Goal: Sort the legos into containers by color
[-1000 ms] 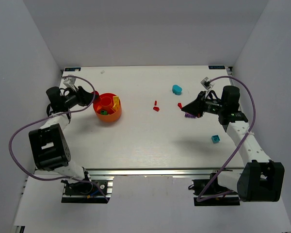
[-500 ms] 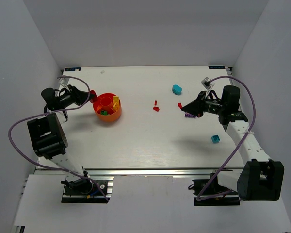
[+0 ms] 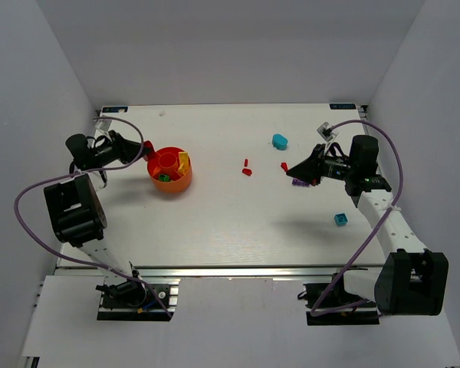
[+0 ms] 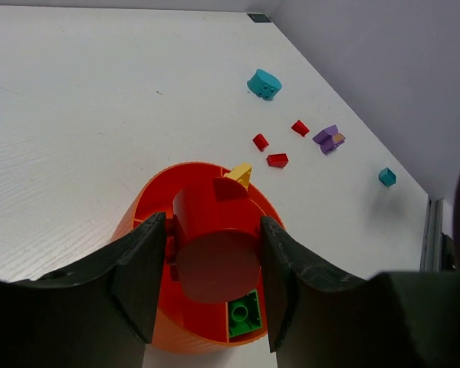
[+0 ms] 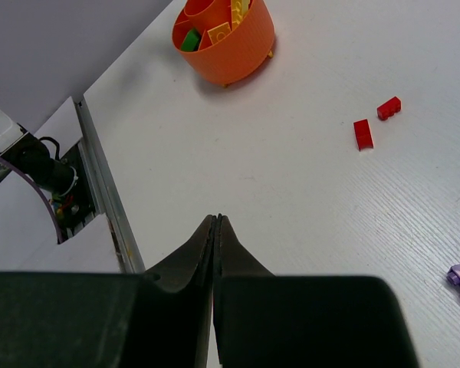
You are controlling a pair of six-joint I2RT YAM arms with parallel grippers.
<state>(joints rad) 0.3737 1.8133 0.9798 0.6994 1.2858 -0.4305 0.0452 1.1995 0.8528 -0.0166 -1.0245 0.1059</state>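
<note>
Movement, left side: arm swings back, left jaws half-spread, clamping red lego [image 4: 215, 261] at rim of bowl [image 4: 142, 218], bench [image 3: 215, 222] left. Drop looks near. Right jaws shut, empty, unmoved.

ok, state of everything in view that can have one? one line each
left gripper: half open, clamped on a red lego, at the bowl's rim
right gripper: shut, empty
bowl: upright, green lego and yellow legos inside
loose red legos: three, unsorted
purple lego: loose, beside right gripper
large cyan lego: loose, unsorted
small cyan lego: loose, unsorted
</note>
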